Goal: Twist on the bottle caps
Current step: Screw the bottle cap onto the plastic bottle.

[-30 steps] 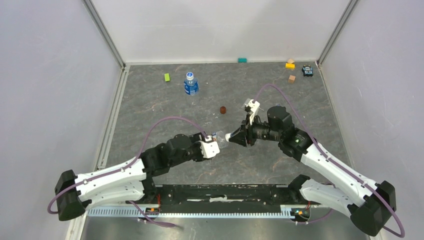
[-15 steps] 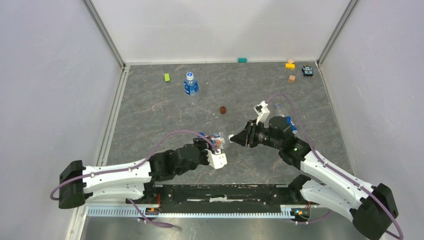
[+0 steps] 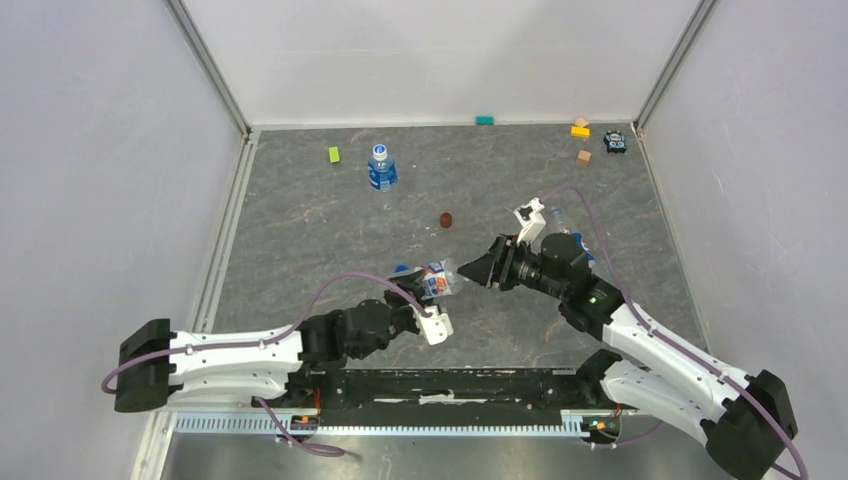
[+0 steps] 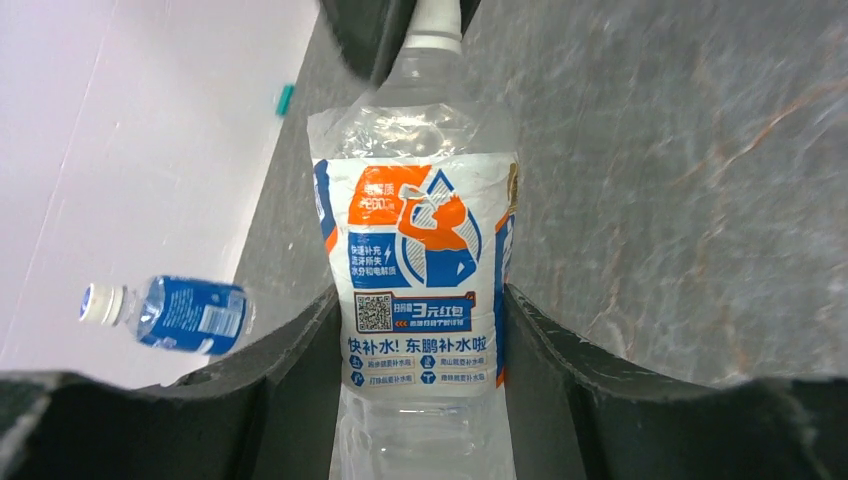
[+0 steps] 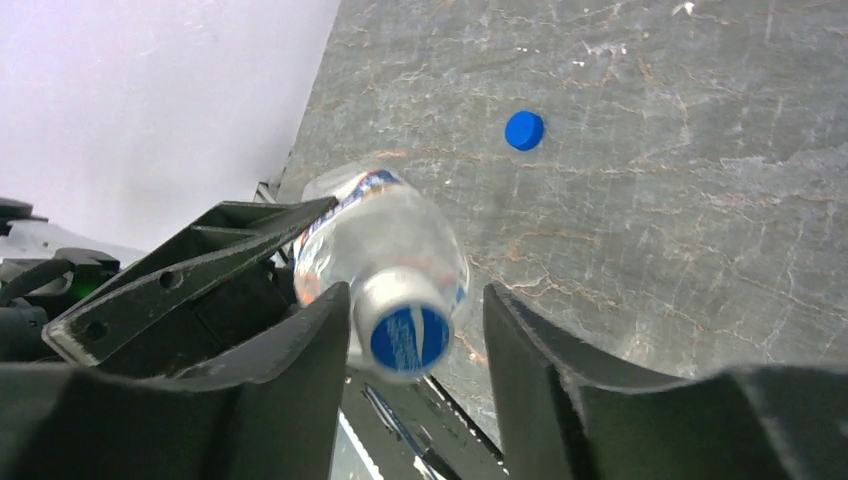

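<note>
- Centrally, near the front of the grey stone-patterned table (image 3: 300, 220), the left gripper (image 4: 420, 292) is clamped on a small clear plastic water bottle with an orange, blue and white wrap label (image 4: 415, 200); its dark fingers press both sides of the label; this held bottle lies roughly level, neck pointing at the right arm.
- The right gripper (image 5: 417, 290) surrounds the neck end; a tiny round whitish-blue plastic screw cap (image 5: 410, 337) sits on the neck between its fingers; the jaws stand a little apart, one finger at the cap's edge and a gap on the other side, so no firm pinch shows.
- A round, solid blue plastic cap (image 5: 524, 130) lies loose on the table, apart from both arms.
- A second bottle (image 3: 380, 167), small, clear and blue-labelled, stands upright far back with a pale cap on it; a third bottle (image 3: 562, 217) shows only partly behind the right arm, and whether it is capped I cannot tell.
- Judging by the crumpled wall above the label, the held bottle is probably light, thin and easily dented; the glossy label may slip; the labelled middle looks the best hold, firm enough to stop spinning yet short of crushing.
- The screw cap is small and stiff; it likely wants a square pinch across its rim, in line with the neck, or it may tilt.
</note>
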Motion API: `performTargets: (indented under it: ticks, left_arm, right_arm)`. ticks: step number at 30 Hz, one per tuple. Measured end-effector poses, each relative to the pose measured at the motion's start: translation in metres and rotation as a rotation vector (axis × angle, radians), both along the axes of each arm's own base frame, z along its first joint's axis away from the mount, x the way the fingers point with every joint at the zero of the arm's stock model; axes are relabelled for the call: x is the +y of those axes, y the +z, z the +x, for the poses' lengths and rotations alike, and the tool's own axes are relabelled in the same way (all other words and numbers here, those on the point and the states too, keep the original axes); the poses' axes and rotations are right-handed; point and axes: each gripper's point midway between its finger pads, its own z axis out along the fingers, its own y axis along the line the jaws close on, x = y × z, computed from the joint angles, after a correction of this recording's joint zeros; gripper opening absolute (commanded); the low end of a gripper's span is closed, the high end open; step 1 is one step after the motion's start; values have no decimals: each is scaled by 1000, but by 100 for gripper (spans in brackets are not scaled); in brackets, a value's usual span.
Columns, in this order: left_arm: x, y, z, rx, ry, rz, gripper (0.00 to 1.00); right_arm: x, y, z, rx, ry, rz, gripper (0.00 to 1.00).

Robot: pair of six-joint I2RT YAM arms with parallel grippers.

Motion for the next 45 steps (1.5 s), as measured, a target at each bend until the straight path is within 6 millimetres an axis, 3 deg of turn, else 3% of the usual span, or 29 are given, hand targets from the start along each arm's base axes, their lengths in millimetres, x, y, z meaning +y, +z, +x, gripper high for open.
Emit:
performTargets:
  ticks: [4,8,13,18,24,30,36,45]
  left_arm:
    - [-11,16,-11,11,-43,-95,5]
    - [-13,24,-15,66,-33,-189,4]
    - [-8,3,-18,159,7,-222,2]
    - [2,-9,-12,261,68,-262,2]
    - [10,11,-3,382,45,-425,2]
    - [-1,29,-17,511,-114,-467,2]
    - [-14,48,-37,581,-268,-445,2]
    - [-23,64,-55,625,-381,-407,2]
  right_arm:
    - [2,18,3,-89,34,-16,79]
    - [2,63,11,-268,72,-49,86]
    - [-3,113,13,-494,119,-100,90]
    - [-14,133,6,-715,213,-233,90]
    - [-19,118,-13,-937,483,-401,86]
    - [-17,98,-38,-1075,758,-440,83]
    - [-17,113,-53,-1218,866,-426,73]
    - [-15,103,-61,-1223,961,-409,65]
